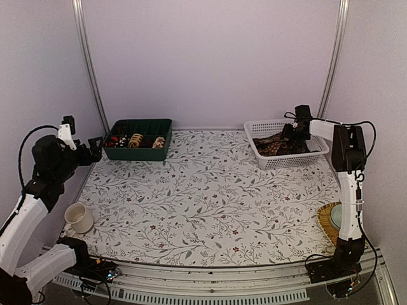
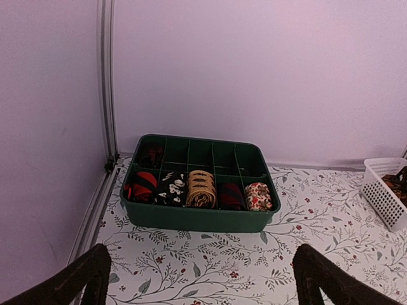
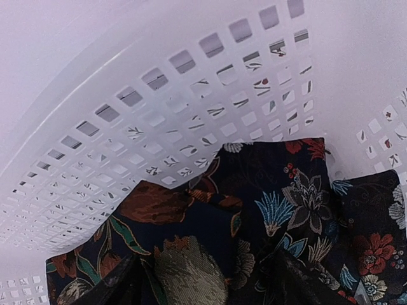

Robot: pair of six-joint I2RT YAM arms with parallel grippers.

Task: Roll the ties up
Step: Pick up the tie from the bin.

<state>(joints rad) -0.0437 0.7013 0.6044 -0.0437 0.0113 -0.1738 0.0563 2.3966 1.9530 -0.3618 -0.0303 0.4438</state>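
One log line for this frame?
right gripper: open, down in basket over loose ties | left gripper: open, empty, facing tray | rolled ties: in tray compartments

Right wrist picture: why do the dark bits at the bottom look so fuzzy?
Right wrist view: those are the right gripper's fingers, too close to the lens to focus, while the ties and basket mesh look sharp. Left wrist view: the left gripper's fingers are soft-edged too, the tray clear. Top view: even pinkish light, only faint shadows.

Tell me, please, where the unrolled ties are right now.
In the top view, the ties lie heaped in the basket at the table's far right, just below the right gripper.
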